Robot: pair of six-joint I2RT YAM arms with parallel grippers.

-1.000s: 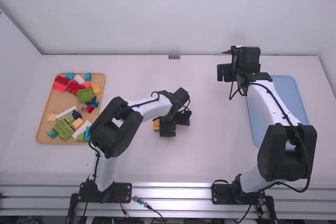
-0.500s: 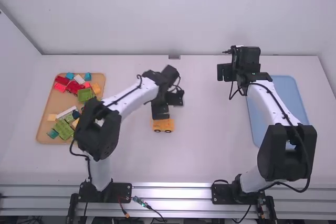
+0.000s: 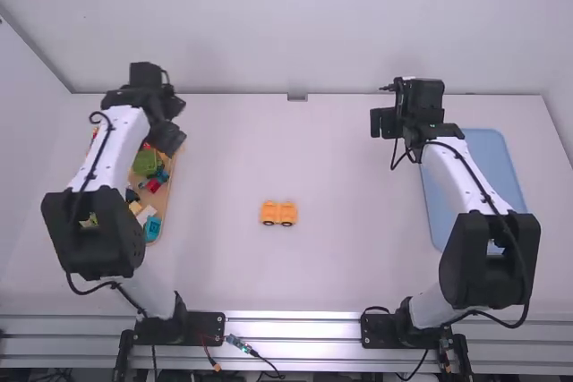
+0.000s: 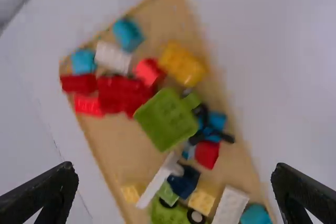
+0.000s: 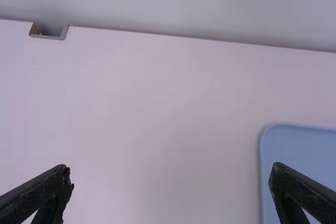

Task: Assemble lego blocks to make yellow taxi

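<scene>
Yellow taxi point(image 3: 278, 213) unmoved; left gripper point(image 3: 173, 122) swung from it to block tray point(image 4: 116, 153), open; right gripper point(image 3: 382, 123) still, also open.

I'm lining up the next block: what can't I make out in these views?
High view: part of the wooden tray, hidden by the left arm.
High view: part of the blue tray, behind the right arm.
High view: yellow car seams, too small.
Left wrist view: red blocks' outlines, blurred; green wheeled piece, cut off by the bottom edge.
</scene>
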